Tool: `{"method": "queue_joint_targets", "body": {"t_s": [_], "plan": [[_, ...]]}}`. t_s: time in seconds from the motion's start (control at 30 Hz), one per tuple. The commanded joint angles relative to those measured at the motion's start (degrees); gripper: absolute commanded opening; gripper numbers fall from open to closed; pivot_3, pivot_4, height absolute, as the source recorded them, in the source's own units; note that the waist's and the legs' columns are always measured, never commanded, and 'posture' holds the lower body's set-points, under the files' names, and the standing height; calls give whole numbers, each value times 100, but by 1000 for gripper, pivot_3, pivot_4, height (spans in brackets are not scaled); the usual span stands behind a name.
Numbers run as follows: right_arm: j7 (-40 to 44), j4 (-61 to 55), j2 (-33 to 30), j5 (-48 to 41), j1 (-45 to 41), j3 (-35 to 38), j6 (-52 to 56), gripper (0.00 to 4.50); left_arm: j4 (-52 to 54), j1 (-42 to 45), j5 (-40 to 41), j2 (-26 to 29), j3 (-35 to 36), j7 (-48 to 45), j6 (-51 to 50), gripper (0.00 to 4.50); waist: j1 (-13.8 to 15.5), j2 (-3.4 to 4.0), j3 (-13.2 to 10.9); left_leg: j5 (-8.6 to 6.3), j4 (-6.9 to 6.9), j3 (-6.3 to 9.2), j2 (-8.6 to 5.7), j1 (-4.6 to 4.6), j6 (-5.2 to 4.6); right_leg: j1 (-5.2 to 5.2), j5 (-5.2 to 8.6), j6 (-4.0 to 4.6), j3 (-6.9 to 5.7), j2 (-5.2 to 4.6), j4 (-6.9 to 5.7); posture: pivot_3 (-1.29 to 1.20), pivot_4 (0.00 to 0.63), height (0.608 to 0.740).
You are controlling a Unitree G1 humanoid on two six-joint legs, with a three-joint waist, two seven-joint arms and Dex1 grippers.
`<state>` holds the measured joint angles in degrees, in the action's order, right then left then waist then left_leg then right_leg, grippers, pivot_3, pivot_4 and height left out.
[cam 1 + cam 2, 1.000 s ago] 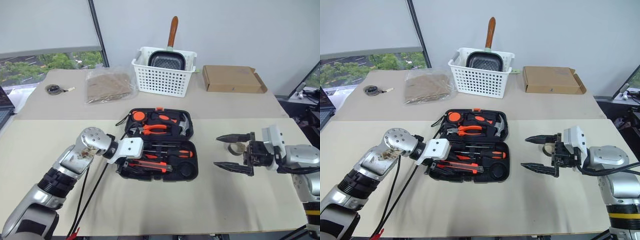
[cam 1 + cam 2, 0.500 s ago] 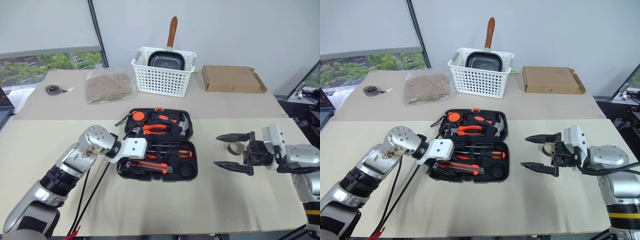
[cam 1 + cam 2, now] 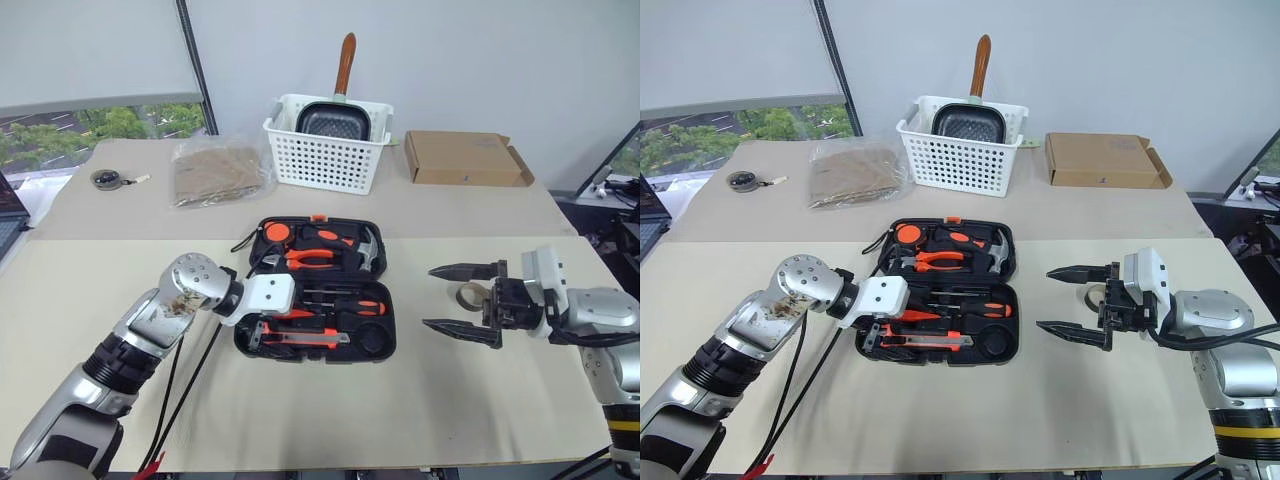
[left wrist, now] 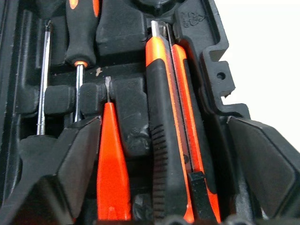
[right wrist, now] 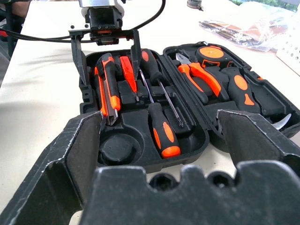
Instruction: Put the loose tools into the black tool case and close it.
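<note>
The black tool case (image 3: 378, 343) lies open in the middle of the table. My left gripper (image 4: 164, 178) is open at the case's left end, its fingers (image 5: 77, 56) either side of the orange-black utility knife (image 4: 171, 117) and the thin red-orange tester screwdriver (image 4: 111, 159), gripping neither. The knife (image 3: 305, 338) lies along the front half of the case. A black-and-orange screwdriver (image 3: 350, 306) rests in a recess behind it. To the right, my right gripper (image 3: 428, 297) hangs open and empty over the table, with the small tan tape ring (image 3: 468, 294) on the table between its fingers.
The far half of the case holds orange-handled pliers (image 3: 310, 258), a hammer (image 3: 368, 250) and a round orange tape measure (image 3: 277, 232). Farther back stand a white slotted basket (image 3: 325, 160) with a pan, a cardboard box (image 3: 465, 158) and a plastic bag (image 3: 220, 168).
My left gripper has opened and let go of the utility knife, which now lies flat in the case. The right arm has stayed where it was.
</note>
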<state>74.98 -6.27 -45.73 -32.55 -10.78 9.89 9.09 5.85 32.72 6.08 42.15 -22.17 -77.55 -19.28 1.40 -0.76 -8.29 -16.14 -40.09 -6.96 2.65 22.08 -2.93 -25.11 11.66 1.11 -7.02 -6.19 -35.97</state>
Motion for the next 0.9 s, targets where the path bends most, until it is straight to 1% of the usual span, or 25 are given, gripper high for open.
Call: {"method": "queue_joint_targets", "body": {"t_s": [0.03, 0.2, 0.23, 0.27, 0.33, 0.37, 0.4, 0.57, 0.6, 0.8, 0.9], "plan": [[62, -89, -32, -100, -67, 104, -29, 4500, 199, 134, 520, -128, 481, 29, -179, 4469, 1, 0, 0, 0, 0, 0, 0, 0, 0, 0, 0, 0, 0, 0, 0, 0, 150, 700], [93, -38, -26, -71, -76, 96, -54, 4500, 180, 141, 1003, -399, 897, 180, -269, 4469, 7, 0, 0, 0, -6, 2, 0, 1, -1, 2, -1, -1, -1, -1, -1, 0, 150, 700], [96, -36, -23, -67, -81, 92, -52, 4500, 147, 70, 988, -394, 863, 134, -192, 3946, 4, 0, 0, 0, -7, 2, 0, 1, -1, 3, -1, -1, 0, -1, -1, 0, 150, 700], [95, -38, -20, -63, -85, 86, -49, 4500, 90, -23, 925, -381, 790, 92, -66, 3655, 1, 0, 0, 0, -6, 2, 0, -1, 0, 4, -1, -2, 0, -1, -1, 0, 150, 700], [103, -43, -20, -62, -76, 87, -47, 4500, -10, -189, 784, -378, 636, 39, 232, 2932, -12, 1, 1, 1, -5, 1, -1, -3, 1, 5, -1, -1, 0, -1, -1, 0, 150, 700], [104, -44, -22, -61, -71, 90, -46, 4500, -94, -279, 769, -435, 592, 8, 425, 2471, -23, 1, 1, 1, -4, -1, 0, -6, 1, 5, -1, -1, 3, 0, -2, 0, 150, 700], [109, -44, -25, -63, -64, 95, -49, 4500, -148, -336, 767, -481, 570, -12, 554, 2128, -29, 1, 1, 1, -4, -2, 0, -6, 1, 5, -1, -1, 3, 0, -2, 0, 150, 700], [85, -92, -43, -68, -26, 129, -34, 4500, -621, -574, 711, -746, 482, -83, 1216, 134, -10, 1, 0, 1, -13, 1, 0, -5, 1, 6, -2, -1, 0, -2, -7, 0, 150, 700], [74, -108, -43, -68, -14, 133, -31, 4500, -749, -587, 674, -794, 474, -65, 1342, 20, -4, 1, 0, 1, -14, 2, 1, -5, 1, 6, -2, 0, -1, -2, -7, 0, 150, 700], [-10, -268, -53, -100, 83, 148, 27, 4500, -1614, -563, 385, -1042, 407, 14, 2060, 20, 17, 6, 4, 0, -14, 4, 1, -7, -2, 10, -3, 0, -1, -4, -7, 0, 150, 700], [-46, -318, -65, -102, 100, 160, 27, 4500, -2088, -442, -124, -962, 177, 53, 2617, 20, 60, 7, 5, 2, -22, 5, 0, -12, -6, 17, -7, -3, -3, -10, -9, 0, 150, 700]]}}
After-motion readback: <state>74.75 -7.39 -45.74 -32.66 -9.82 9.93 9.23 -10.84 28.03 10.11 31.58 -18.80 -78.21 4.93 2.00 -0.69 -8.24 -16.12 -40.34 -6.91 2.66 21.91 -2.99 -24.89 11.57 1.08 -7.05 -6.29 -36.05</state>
